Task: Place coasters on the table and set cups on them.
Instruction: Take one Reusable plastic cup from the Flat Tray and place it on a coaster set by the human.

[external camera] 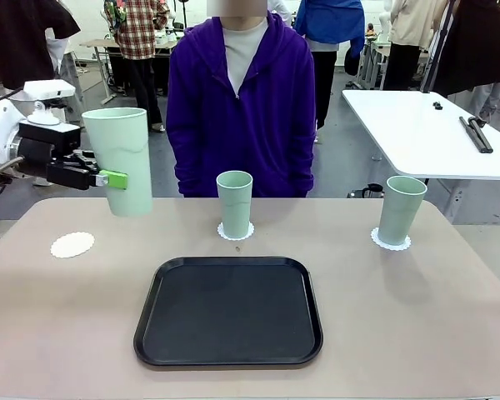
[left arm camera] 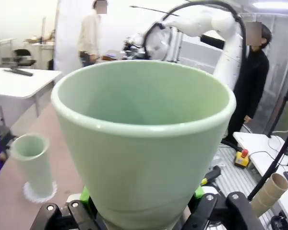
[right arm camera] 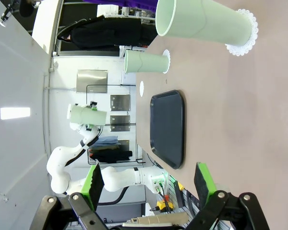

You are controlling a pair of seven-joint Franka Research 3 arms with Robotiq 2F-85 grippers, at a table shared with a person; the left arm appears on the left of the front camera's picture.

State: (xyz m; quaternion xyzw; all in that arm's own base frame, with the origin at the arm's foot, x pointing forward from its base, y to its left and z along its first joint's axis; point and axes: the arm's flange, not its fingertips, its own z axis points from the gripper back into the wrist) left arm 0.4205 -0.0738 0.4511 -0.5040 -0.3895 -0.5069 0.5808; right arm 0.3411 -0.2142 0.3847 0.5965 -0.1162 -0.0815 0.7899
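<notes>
Grey floor (external camera: 342, 125), white table (external camera: 417, 133) at right, people standing behind

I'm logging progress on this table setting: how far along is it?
Done: two cups stand on coasters. In hand: the left gripper holds the third cup in the air. Left: setting it on the bare coaster. The right gripper is open.

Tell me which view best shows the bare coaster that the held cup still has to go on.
The front view: the empty coaster lies flat on the table, in plain sight, below and left of the cup held by the left gripper. The right wrist view shows it far off as a tiny white sliver. In the left wrist view the held cup blocks it.
</notes>
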